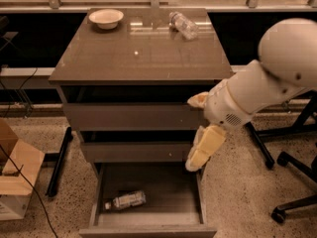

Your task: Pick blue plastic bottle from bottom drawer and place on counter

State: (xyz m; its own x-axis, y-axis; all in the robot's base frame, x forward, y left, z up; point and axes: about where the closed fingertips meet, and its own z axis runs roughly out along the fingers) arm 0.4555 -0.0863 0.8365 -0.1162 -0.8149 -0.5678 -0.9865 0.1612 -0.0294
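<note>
The blue plastic bottle [125, 201] lies on its side at the front left of the open bottom drawer [166, 192], white cap pointing left. The counter [138, 53] tops the three-drawer cabinet; the two upper drawers are pushed in. My gripper [194, 133] hangs on the white arm in front of the cabinet's right side, level with the middle drawer, above and to the right of the bottle. Its cream fingers [205, 145] stand apart and hold nothing.
A white bowl [106, 18] and a clear ribbed bottle [183, 25] sit at the back of the counter. A cardboard box [15, 177] stands on the floor at left. Black office chair legs [292, 157] spread on the floor at right.
</note>
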